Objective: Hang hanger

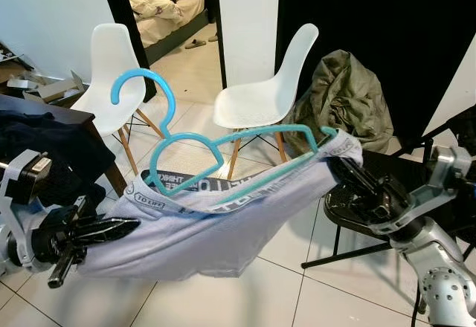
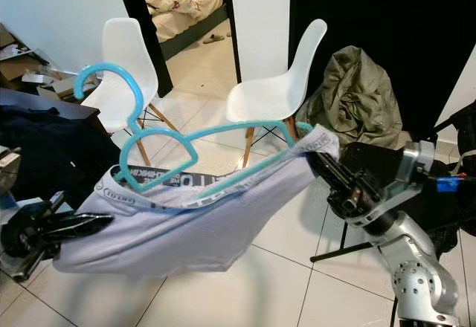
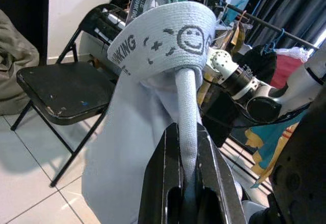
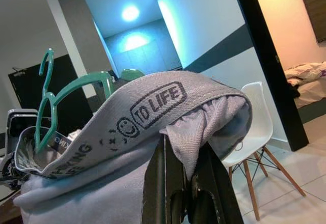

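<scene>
From the left eye view, the light blue plastic hanger sits out in mid-air between the two arms, its hook pointing up toward the white chairs, threaded into a pair of pale grey boxer shorts stretched like a hammock. The left gripper is pinched on one end of the shorts, low by the dark table.

In the right eye view, the right gripper has the other end of the waistband bunched up at the hanger's far tip. The folding chair stands right behind that arm, the olive jacket heap beyond it.

The left wrist view shows both black fingers closed tight on a rolled strip of grey cloth, the printed waistband arching above.

The right wrist view has its fingers pressed together on a fold of the same waistband, the hanger showing teal behind.

I'd reckon the hanger is light and stiff, its plastic slick; the cloth is soft and stretchy and will sag or slip off if tension drops. To hang it, the neck below the hook looks the surest hold.
</scene>
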Motion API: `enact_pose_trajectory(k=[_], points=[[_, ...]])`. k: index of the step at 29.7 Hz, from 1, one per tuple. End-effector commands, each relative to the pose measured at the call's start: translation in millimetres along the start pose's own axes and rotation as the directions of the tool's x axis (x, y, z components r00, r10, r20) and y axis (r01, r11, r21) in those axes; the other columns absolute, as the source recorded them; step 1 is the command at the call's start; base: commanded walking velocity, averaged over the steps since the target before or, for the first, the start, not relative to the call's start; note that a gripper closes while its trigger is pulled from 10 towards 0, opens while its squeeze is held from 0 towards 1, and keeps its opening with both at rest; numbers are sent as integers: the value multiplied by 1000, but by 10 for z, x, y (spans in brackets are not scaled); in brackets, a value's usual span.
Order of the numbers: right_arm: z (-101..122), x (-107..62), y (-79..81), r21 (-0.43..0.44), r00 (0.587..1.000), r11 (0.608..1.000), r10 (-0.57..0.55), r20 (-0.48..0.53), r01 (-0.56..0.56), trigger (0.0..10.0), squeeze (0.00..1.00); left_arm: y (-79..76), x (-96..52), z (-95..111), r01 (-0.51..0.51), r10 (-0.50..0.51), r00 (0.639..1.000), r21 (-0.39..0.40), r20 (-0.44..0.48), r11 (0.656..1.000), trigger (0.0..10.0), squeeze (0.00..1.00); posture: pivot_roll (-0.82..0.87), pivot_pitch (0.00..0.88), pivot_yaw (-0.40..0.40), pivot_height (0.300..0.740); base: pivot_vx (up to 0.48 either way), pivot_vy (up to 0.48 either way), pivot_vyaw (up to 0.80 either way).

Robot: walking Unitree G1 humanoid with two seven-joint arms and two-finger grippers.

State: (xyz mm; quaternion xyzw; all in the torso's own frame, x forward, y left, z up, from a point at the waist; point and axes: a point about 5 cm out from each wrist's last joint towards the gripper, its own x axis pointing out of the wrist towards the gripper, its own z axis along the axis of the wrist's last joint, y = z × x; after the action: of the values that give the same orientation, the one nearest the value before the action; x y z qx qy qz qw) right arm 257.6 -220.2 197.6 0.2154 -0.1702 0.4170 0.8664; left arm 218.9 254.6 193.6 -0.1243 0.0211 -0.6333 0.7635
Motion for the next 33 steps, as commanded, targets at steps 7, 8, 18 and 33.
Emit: enact_pose_trajectory(k=[7,8,18,33], points=[[88,-16,8,-13,999,1000,29,21,-28,0,0,-72,-26,-32,17,-19,998,-38,-56,999,0,0,-2,52,60,740,0,0,0],[88,-16,8,-13,999,1000,29,21,-28,0,0,-72,-26,-32,17,-19,998,-38,-56,999,0,0,-2,52,60,740,0,0,0],[158,-116,157,-6,971,979,204,-129,-206,0,0,-69,-23,-57,-1,-2,997,-33,-81,999,0,0,-4,55,62,740,0,0,0],[243,-204,154,-58,897,957,244,-368,-284,0,0,-68,-29,-62,-3,0,996,-36,-89,999,0,0,-11,51,61,740,0,0,0]])
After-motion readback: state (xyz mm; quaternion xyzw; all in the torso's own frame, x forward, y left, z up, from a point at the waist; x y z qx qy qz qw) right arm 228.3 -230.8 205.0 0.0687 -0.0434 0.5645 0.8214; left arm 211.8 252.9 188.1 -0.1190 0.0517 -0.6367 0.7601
